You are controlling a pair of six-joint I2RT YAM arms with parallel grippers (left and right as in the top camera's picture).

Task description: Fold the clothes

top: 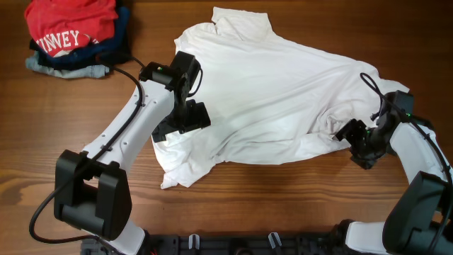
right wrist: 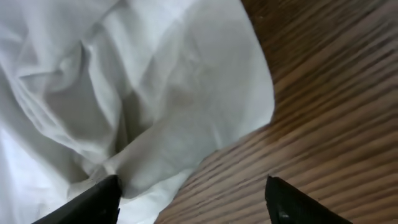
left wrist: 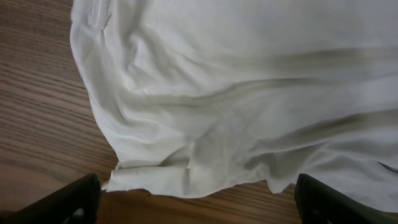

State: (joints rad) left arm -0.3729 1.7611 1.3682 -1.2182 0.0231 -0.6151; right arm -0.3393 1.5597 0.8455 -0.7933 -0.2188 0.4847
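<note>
Shirt (top: 269, 92) lies rumpled across the desk (top: 283, 212), long axis left to right — right tool (right wrist: 193, 193) sits at its right edge, jaws apart astride a fold; left tool (top: 186, 117) hovers spread wide over the other end.

white arms (top: 122, 131), blk joints (top: 92, 195); blk cables (top: 127, 70)

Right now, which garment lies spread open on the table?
The white T-shirt; it alone lies unfolded and wrinkled, while the red shirt tops a folded pile.
</note>
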